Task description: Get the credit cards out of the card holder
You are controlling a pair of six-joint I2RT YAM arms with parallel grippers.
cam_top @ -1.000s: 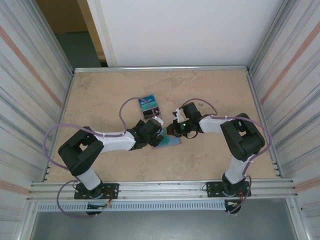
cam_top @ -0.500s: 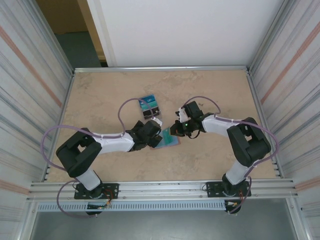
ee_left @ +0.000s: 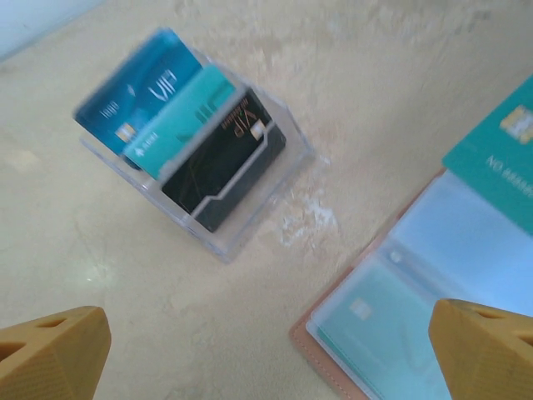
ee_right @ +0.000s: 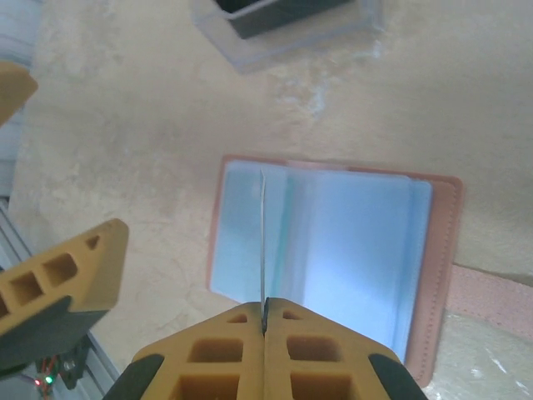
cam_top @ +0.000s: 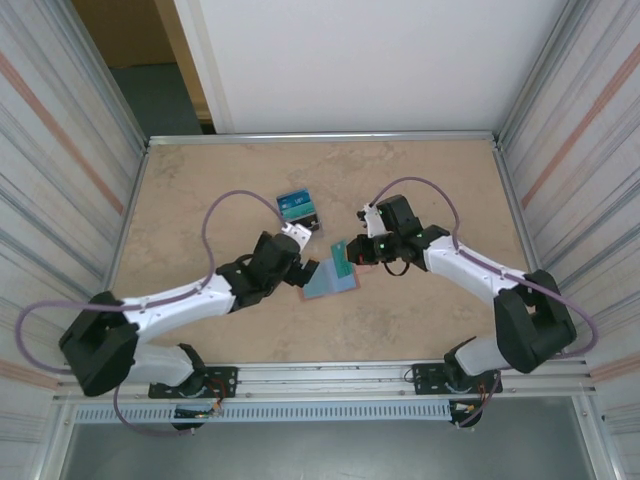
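The salmon-pink card holder (cam_top: 322, 284) lies open on the table, its light blue lining up (ee_right: 350, 250). My right gripper (cam_top: 356, 254) is shut on a teal credit card (cam_top: 343, 262), held above the holder and seen edge-on in the right wrist view (ee_right: 262, 242) between the closed jaws (ee_right: 265, 312). Another teal credit card (ee_left: 379, 329) sits in a clear sleeve of the holder (ee_left: 333, 350). My left gripper (cam_top: 297, 268) hangs wide open at the holder's left edge, nothing between its fingertips (ee_left: 266, 358). The held card shows at the upper right (ee_left: 500, 158).
A clear stand (cam_top: 298, 209) with blue, teal and black cards (ee_left: 200, 142) stands just behind the holder. The holder's pink tab (ee_right: 491, 300) lies flat at its right. Metal walls enclose the table on three sides.
My right gripper has drawn the teal card up and clear of the holder. The left arm has stretched out higher and shifted a little left, still open.
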